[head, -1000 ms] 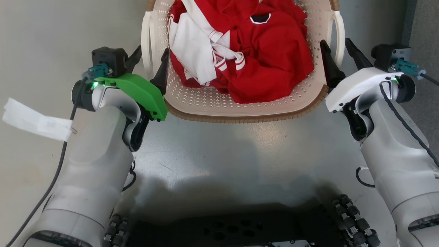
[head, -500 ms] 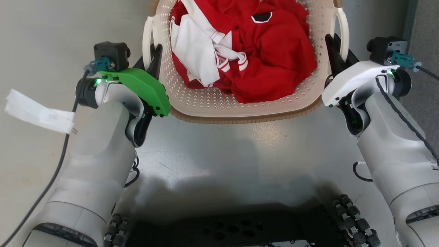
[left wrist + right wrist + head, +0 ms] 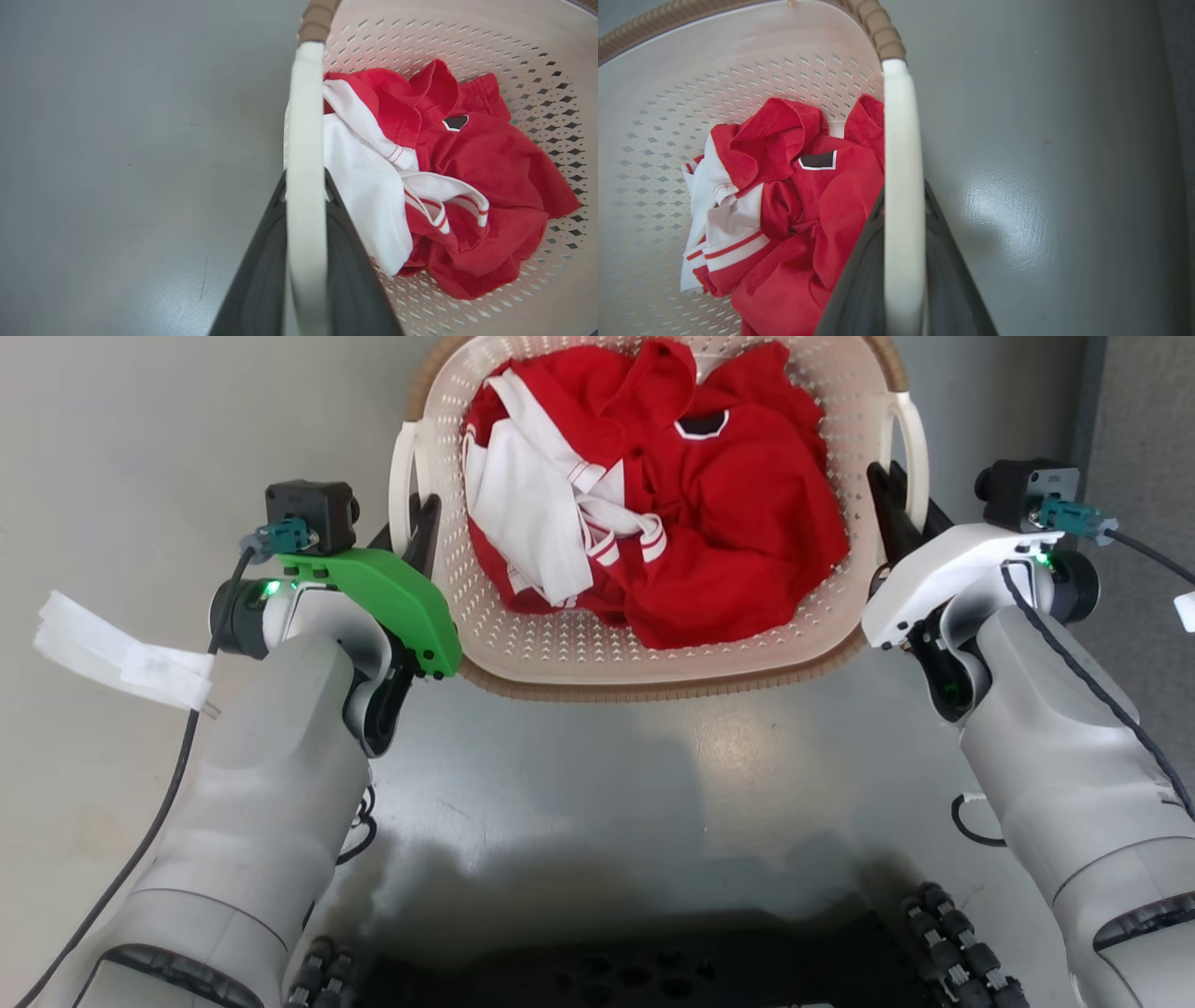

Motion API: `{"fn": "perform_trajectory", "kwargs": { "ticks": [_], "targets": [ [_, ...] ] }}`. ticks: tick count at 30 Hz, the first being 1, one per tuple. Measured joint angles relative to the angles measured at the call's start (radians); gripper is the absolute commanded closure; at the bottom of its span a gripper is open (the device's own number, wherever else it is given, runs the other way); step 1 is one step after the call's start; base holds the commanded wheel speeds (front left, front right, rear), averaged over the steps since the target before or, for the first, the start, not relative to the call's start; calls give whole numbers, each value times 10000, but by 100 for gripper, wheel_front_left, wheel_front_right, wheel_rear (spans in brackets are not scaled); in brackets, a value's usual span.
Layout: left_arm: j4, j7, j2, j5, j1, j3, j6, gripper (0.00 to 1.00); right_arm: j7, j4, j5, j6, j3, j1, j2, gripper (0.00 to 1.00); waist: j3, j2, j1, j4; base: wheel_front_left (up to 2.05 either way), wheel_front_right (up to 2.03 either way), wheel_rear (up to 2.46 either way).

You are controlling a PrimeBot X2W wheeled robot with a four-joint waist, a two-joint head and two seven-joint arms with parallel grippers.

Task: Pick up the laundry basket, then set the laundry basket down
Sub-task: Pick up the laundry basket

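Note:
The laundry basket [image 3: 653,658] is cream-white and perforated, with a brown woven rim, and holds red and white clothes [image 3: 672,532]. It sits straight ahead between my arms. My left gripper [image 3: 411,523] is shut on the basket's left white handle [image 3: 403,476]. In the left wrist view that handle [image 3: 306,116] runs up between the dark fingers [image 3: 261,280]. My right gripper [image 3: 892,504] is shut on the right handle [image 3: 915,448]. The right wrist view shows this handle [image 3: 901,140] clamped between its fingers [image 3: 957,289]. I cannot tell whether the basket's base touches the floor.
Smooth grey floor [image 3: 653,784] lies all around the basket. A darker strip of floor [image 3: 1139,476] runs along the right edge. My dark wheeled base [image 3: 653,971] shows at the bottom. A white tag [image 3: 121,653] hangs off the left arm's cable.
A second ago both grippers stood open astride the handles; they have since shut on them. The whole picture has shifted, and more of the basket's far rim shows.

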Motion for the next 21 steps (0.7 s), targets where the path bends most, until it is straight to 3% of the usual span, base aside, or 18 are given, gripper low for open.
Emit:
{"fn": "perform_trajectory", "kwargs": {
  "ticks": [21],
  "targets": [
    [761,606,-6,-1256,817,-840,-4,100,337,1227,780,0,974,308,263,100,-2358,0,0,-91,0,0,0]
  ]
}}
